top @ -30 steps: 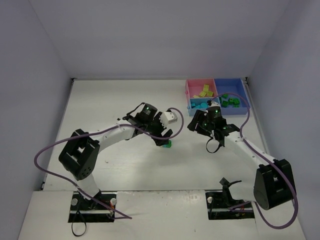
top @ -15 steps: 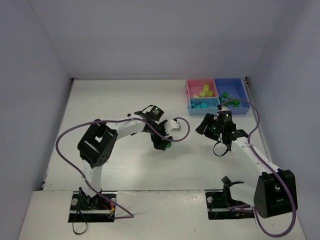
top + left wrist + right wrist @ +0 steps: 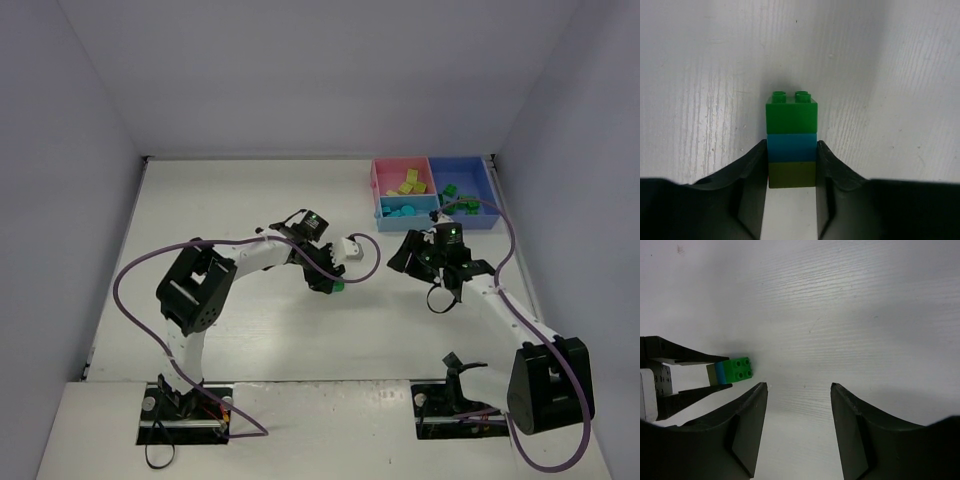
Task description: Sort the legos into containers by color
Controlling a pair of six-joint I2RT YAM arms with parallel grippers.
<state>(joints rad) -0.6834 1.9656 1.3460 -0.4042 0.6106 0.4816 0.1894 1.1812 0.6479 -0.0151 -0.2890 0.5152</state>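
The white tabletop [image 3: 200,220] carries the joined containers at its far right corner. The darker blue tray [image 3: 480,170] holds green legos [image 3: 452,191], the pink tray [image 3: 378,180] yellow-green legos [image 3: 408,183], and the light blue tray [image 3: 382,211] cyan legos [image 3: 402,211]. Most of the sorting looks done. Near the tabletop's middle, the left tool [image 3: 791,150] is clamped on a three-brick stack [image 3: 791,117], green, blue and olive, held sideways low over the surface. The right tool [image 3: 798,390] hangs beside it, jaws apart and empty. What is left, I judge, is splitting that stack and binning each brick.
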